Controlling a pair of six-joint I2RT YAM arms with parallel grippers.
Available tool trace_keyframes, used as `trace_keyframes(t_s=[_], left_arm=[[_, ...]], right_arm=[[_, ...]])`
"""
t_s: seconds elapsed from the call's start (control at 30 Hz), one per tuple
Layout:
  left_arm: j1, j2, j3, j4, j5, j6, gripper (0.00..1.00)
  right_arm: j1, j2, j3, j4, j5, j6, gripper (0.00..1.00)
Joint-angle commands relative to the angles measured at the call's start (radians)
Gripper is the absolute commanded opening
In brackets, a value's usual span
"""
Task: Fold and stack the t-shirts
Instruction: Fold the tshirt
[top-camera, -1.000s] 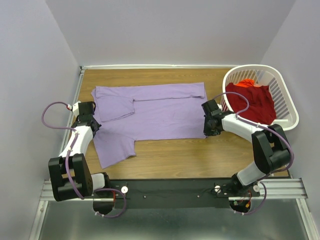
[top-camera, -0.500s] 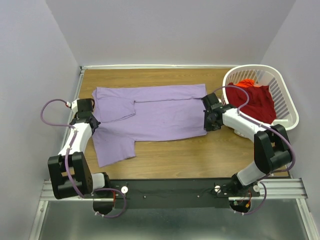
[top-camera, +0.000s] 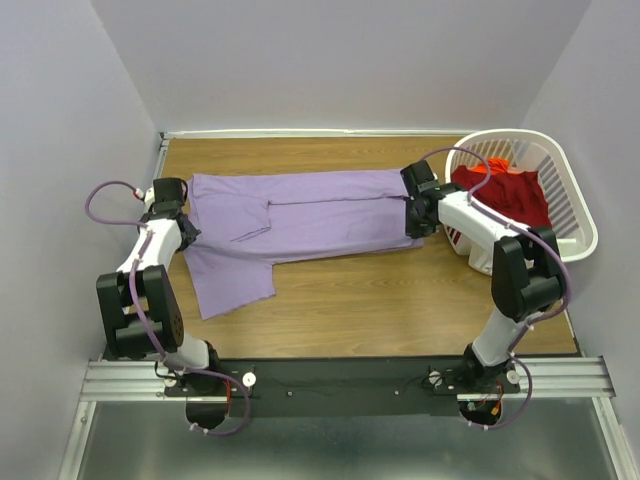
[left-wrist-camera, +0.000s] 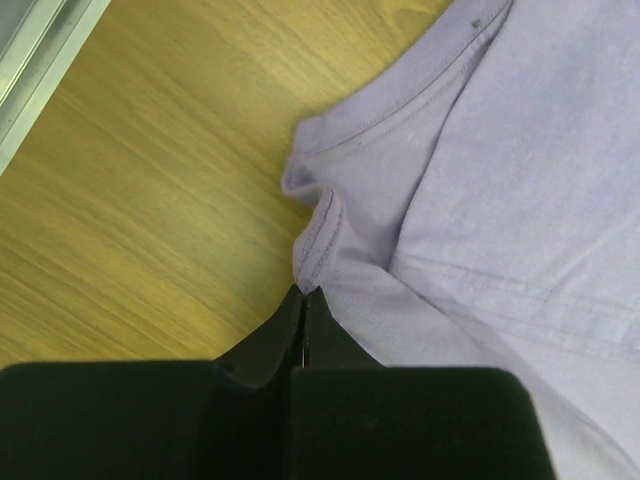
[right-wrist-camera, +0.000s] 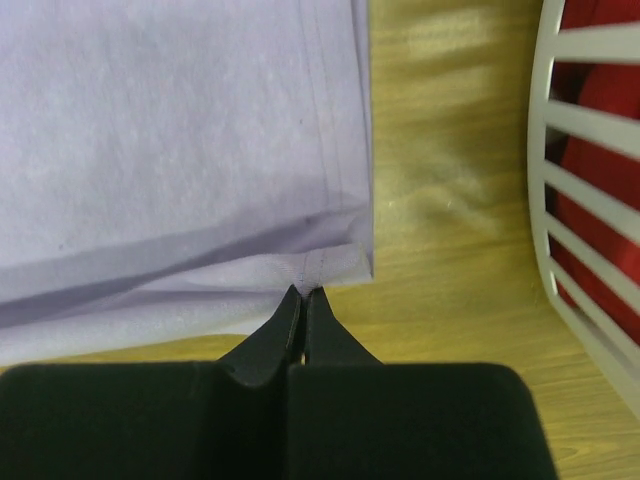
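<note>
The soft lavender cloth t-shirt (top-camera: 330, 215) was clamped at opposite ends by the left claw (left-wrist-camera: 303, 295) and the right claw (right-wrist-camera: 303, 293), seemingly for folding lengthwise.

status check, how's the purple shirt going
Both shut: left gripper on purple shirt near collar, right gripper on its hem. Shirt partly folded on table. In basket: red shirt. Nothing in the way.
</note>
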Motion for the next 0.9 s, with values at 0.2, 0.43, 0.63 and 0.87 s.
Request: trace_keyframes(t_s=[0.2,0.43,0.63,0.87], left_arm=[[0.017,0.108,0.147,-0.041,0.05,0.045,0.0],[0.018,0.154,0.167,-0.035,0.05,0.047,0.0],[0.018,0.18,0.193,-0.032,0.059,0.043,0.0],[0.02,0.186,0.216,-0.035,0.058,0.045,0.0]], right_arm=[[-0.016,0.085,0.115,-0.03,0.094,-0.055,0.0],[-0.016,0.125,0.178,-0.029,0.111,-0.065,0.0],[-0.018,0.168,0.219,-0.029,0.114,-0.07,0.0],[-0.018,0.195,0.246,-0.027,0.126,-0.076,0.0]])
